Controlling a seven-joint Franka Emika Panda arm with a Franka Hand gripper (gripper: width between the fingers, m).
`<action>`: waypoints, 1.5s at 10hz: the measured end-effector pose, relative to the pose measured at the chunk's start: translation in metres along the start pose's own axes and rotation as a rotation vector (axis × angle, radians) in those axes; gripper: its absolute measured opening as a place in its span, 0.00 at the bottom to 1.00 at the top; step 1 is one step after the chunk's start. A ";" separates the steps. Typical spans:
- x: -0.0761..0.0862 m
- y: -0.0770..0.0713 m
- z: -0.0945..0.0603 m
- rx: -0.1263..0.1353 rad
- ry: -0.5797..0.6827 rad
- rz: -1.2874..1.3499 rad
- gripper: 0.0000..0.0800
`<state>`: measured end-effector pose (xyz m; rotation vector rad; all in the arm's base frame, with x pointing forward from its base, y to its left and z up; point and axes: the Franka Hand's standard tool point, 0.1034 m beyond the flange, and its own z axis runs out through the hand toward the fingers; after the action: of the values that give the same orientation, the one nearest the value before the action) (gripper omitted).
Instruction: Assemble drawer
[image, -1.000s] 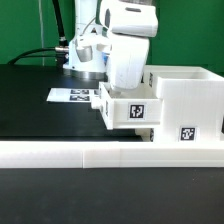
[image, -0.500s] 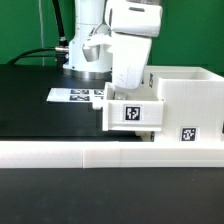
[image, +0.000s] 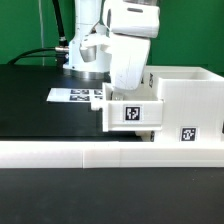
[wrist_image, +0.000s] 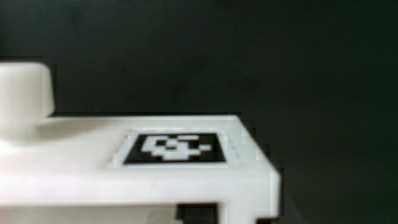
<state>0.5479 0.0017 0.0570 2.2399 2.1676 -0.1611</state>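
The small open-topped white box (image: 133, 114) with a square marker on its face sits against the open side of the larger white casing (image: 188, 92), which stands at the exterior view's right. My gripper (image: 128, 92) reaches down from above onto the small box and holds its wall; the fingertips are hidden by the box. In the wrist view the box's white surface and its marker (wrist_image: 178, 148) fill the lower half. A rounded white part (wrist_image: 22, 95) stands beside them, and black table lies beyond.
The long low white border wall (image: 100, 152) runs across the front. The marker board (image: 76, 96) lies flat on the black table behind the small box. Cables and the arm's base stand at the back.
The gripper and the small box have barely moved. The casing has not moved.
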 end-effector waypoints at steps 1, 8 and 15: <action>0.000 -0.002 0.000 -0.001 -0.006 -0.014 0.06; -0.003 -0.001 -0.001 -0.004 -0.009 -0.021 0.06; -0.008 -0.002 0.002 -0.009 -0.010 -0.081 0.06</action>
<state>0.5451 -0.0062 0.0561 2.1436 2.2503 -0.1639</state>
